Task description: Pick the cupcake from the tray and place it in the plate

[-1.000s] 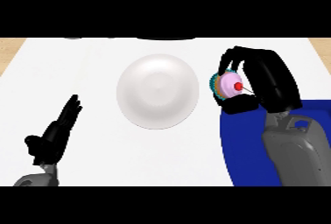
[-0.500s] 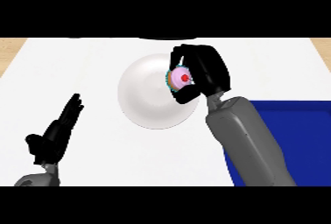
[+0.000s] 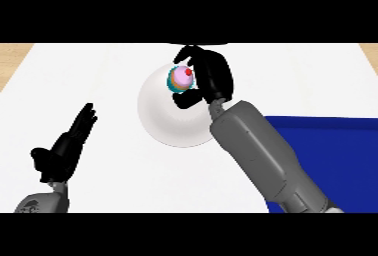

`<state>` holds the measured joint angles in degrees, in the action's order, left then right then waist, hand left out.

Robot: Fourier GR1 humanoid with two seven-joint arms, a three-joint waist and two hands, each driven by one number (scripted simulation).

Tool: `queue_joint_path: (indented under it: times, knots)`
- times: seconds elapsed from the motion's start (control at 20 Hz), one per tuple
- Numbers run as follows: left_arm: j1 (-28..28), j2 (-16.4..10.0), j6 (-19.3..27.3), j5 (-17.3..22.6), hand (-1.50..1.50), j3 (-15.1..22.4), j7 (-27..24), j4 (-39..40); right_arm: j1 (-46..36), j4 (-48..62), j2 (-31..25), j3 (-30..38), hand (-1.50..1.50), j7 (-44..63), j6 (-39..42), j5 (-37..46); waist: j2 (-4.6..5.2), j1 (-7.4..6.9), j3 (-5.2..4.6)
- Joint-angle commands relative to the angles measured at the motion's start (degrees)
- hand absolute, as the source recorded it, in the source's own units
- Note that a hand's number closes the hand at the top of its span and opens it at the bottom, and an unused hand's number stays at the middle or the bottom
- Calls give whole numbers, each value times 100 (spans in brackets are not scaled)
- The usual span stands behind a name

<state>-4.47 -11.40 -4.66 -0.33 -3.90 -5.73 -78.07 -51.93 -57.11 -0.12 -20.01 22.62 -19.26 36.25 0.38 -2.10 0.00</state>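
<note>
At the view's left my black left hand (image 3: 65, 150) is resting low on the counter, fingers straight and spread, pointing away from me, and it is staying exactly where it was a second ago. Further right, the round white ceramic plate (image 3: 173, 122) is lying flat, unmoved. Over its far rim I am holding the pink-frosted cupcake with a red cherry and teal wrapper (image 3: 181, 79); it is tipping on its side, top facing up and to the right, and I cannot tell whether it is touching the plate. My black right hand (image 3: 214, 75) is curling round it, fingers above and thumb below. A second ago this hand was holding the cupcake over the left edge of the dark blue rectangular tray (image 3: 332, 137); half a second ago it was over the plate's right part; now it is reaching to the plate's far side, with my grey forearm (image 3: 258, 155) crossing the plate's right rim. The tray is sitting at the right, partly behind that forearm. Everything is resting on a smooth white counter (image 3: 103, 75), with a tan wood-coloured strip (image 3: 13, 57) showing at its far left corner.
</note>
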Motion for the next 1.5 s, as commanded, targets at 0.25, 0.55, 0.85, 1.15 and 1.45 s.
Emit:
queue_joint_path:
  times: [0.25,0.55,0.85,1.15,1.45]
  knots:
    - [200,178,30,-132,0,128,-215,3,-663,1400,11,-701,-150,128,-1274,-1615,17,-91,-2]
    - [-40,-6,2,17,0,-133,14,46,-269,903,11,418,-150,-1080,-1821,-2409,-6,65,7]
    - [65,153,111,-104,0,-10,-6,38,654,387,-138,1361,-150,-2393,-1085,-3457,-20,178,8]
    - [226,-240,-209,94,0,-367,-231,78,1587,109,-1021,1811,-150,-3294,323,-3991,-36,200,3]
    - [25,-13,34,-97,0,-176,110,-80,1862,813,-1742,2257,-150,-4493,1613,-4268,-12,163,6]
